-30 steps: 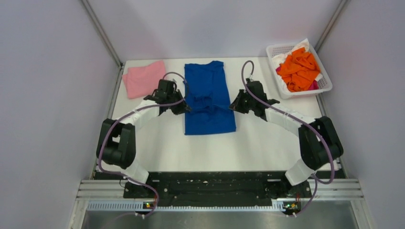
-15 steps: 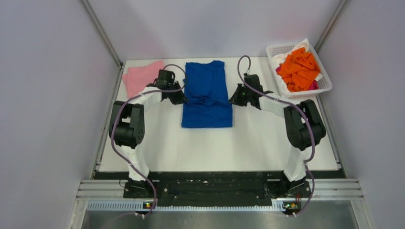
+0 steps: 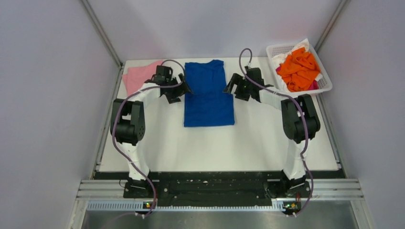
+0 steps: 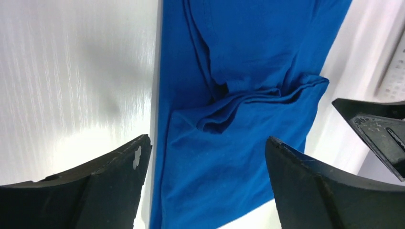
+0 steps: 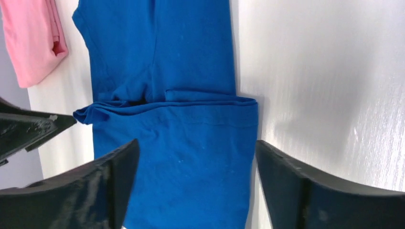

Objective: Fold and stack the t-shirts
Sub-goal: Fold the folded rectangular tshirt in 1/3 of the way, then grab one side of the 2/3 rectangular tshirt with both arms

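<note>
In the top view, a blue t-shirt [image 3: 208, 95] is seen lying flat at the middle of the table [image 3: 215, 148], towards its far edge, with the sleeves turned in so that a long strip is formed. The left fingers [image 3: 181, 89] and the right fingers [image 3: 230, 85] are held just beside its two long sides, near its far half; both pairs are spread wide and nothing is gripped. A pink t-shirt [image 3: 136, 76] is laid folded at the far left corner. At the far right corner a white basket [image 3: 274, 50] is heaped with orange t-shirts [image 3: 298, 67].

In the left wrist view, the left fingers are shown wide apart above the blue cloth, apart from it. A bunched ridge is seen running across the shirt, with smooth cloth on either side.

In the right wrist view, the right fingers are likewise parted and empty over the blue cloth. The same cross ridge is visible, and the pink t-shirt is caught at the upper left.

The task is judged to be at an early stage: one shirt appears finished, the blue one is folded lengthwise only and is yet to be halved and stacked, and the orange ones are not yet begun.
</note>
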{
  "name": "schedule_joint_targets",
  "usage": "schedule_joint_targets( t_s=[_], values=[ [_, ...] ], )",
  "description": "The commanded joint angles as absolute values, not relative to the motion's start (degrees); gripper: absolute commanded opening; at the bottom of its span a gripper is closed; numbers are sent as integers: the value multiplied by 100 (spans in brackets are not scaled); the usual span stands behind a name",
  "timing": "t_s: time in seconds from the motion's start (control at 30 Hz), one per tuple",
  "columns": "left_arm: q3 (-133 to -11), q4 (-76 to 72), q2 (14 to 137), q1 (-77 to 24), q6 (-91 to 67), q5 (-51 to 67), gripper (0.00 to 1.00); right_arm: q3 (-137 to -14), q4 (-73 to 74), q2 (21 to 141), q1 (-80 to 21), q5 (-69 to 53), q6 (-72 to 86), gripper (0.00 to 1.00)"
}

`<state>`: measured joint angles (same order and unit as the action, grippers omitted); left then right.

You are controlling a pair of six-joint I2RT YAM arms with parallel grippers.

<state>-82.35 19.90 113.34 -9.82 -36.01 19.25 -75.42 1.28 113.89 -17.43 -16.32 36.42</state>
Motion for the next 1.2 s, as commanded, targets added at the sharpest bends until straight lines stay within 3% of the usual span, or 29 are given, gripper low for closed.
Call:
schedule_joint_targets(
  t_s=[0.0, 0.4, 0.5, 0.63, 0.87, 0.93, 1.0, 1.17],
  values=[
    [-7882, 1895, 10478, -966, -3544, 1969, 96, -7552, -9, 10958, -1713, -1591, 3412, 96],
    [-5184, 1420, 9071, -1292, -3867, 2130, 98, -5104, -113, 9262, -2043, -1056, 3833, 97],
    [-4804, 1058, 9115, -1359, -4063, 2018, 79, -4767, -111, 9170, -2207, -1029, 4057, 91],
    [-4729, 820, 9464, -1362, -4260, 2048, 64, -4567, -199, 9216, -2441, -1024, 4144, 74],
    [-4698, 515, 9862, -1362, -4473, 1887, 43, -4490, -257, 9347, -2689, -658, 4144, 63],
    [-4798, 570, 10031, -1362, -4477, 1858, 29, -4467, -265, 9402, -2710, -470, 4153, 53],
    [-4818, 657, 10101, -1360, -4549, 1770, 2, -4460, -227, 9467, -2742, -288, 4155, 49],
    [-4489, 472, 9983, -1363, -4692, 1481, 0, -4351, -351, 9680, -2829, -213, 4165, 45]
  ],
)
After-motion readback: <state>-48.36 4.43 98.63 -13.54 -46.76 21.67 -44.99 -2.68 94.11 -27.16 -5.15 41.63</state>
